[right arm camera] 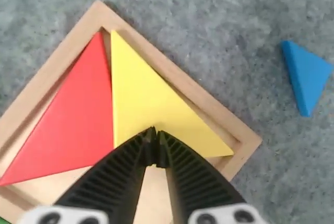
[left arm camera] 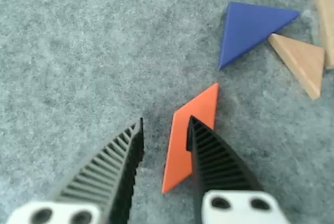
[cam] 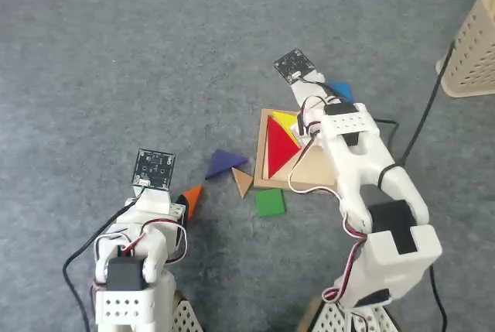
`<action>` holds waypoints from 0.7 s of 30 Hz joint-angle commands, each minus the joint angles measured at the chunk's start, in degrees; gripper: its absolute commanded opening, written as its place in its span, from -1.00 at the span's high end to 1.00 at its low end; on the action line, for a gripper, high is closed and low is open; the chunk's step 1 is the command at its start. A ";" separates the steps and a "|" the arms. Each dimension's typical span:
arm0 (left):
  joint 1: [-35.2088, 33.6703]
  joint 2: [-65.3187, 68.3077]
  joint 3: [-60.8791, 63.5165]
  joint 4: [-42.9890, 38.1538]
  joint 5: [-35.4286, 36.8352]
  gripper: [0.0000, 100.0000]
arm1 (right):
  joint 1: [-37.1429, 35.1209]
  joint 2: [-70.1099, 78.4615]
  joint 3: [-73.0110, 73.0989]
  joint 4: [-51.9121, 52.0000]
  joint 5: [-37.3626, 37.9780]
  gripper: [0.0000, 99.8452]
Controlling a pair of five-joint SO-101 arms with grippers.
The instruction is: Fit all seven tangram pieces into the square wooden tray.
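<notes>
Your tray (cam: 261,154) lies just right of the surface's middle. Two pieces are in it. The red triangle (cam: 278,150) has its long side along the left rim. The yellow triangle (cam: 287,122) lies along the far rim, and the two touch along a short side.

Your right gripper (right arm camera: 155,131) hangs over the tray. Its jaws are closed tip to tip with nothing between them, and the tips are above the yellow triangle's corner near the tray's middle.

The blue triangle (cam: 343,90) lies on the surface past the tray's far right corner, apart from it. The green square (cam: 270,203) sits just beside the near rim. The wood triangle (cam: 243,181) is just beside the left rim, close against the purple triangle (cam: 225,163).

Further left, toward the near edge, lies the orange parallelogram (left arm camera: 190,130). Your left gripper (left arm camera: 166,122) is at it with jaws partly open, holding nothing. One finger is over the piece, the other over bare surface beside it.

A basket (cam: 476,38) stands at the right edge.
</notes>
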 commanded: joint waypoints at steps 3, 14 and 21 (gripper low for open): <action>0.00 -0.88 -0.31 0.35 0.26 0.73 | 1.45 0.22 -0.70 -0.13 1.05 0.99; 0.00 -0.88 -0.31 0.35 0.26 0.73 | 1.54 0.22 -0.26 3.91 1.23 0.99; 0.00 -0.88 -0.31 0.35 0.26 0.73 | 0.92 0.22 -0.44 3.21 1.23 0.99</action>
